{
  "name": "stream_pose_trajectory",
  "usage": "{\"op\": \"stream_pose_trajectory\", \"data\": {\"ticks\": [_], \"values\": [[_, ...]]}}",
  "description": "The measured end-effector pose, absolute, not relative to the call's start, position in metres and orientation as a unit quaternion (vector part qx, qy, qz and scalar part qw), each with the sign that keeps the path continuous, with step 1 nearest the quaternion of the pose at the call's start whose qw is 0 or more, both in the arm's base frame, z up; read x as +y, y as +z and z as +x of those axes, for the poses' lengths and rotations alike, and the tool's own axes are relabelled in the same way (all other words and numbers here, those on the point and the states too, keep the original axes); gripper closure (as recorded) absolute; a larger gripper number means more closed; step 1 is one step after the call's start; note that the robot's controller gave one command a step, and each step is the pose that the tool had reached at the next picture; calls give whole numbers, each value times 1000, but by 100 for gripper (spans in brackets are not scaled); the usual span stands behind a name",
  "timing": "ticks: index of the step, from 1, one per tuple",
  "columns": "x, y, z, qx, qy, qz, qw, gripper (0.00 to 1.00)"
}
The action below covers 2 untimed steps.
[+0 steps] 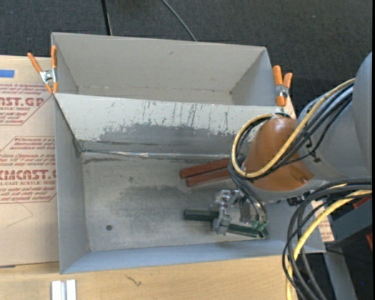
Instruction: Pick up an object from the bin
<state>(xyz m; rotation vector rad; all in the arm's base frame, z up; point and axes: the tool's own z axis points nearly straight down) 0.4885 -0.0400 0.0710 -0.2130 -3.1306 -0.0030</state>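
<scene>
Overhead, slightly oblique, above bin (131, 211)

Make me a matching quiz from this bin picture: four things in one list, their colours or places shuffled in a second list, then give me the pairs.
Things:
1 long bar
2 slim stick
3 claw
4 bin

Descriptions:
A grey metal
B dark green, near the front wall
C reddish brown, mid-floor
D low at the bin's right front

Pairs: 1-C; 2-B; 3-D; 4-A.
</scene>
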Motion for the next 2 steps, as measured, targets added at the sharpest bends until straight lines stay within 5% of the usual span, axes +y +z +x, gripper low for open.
{"op": "stream_pose_trajectory", "data": {"ticks": [1,2], "values": [[-40,71,489,-998,-1,-68,2,100],[-32,205,528,-997,0,-81,-1,100]]}}
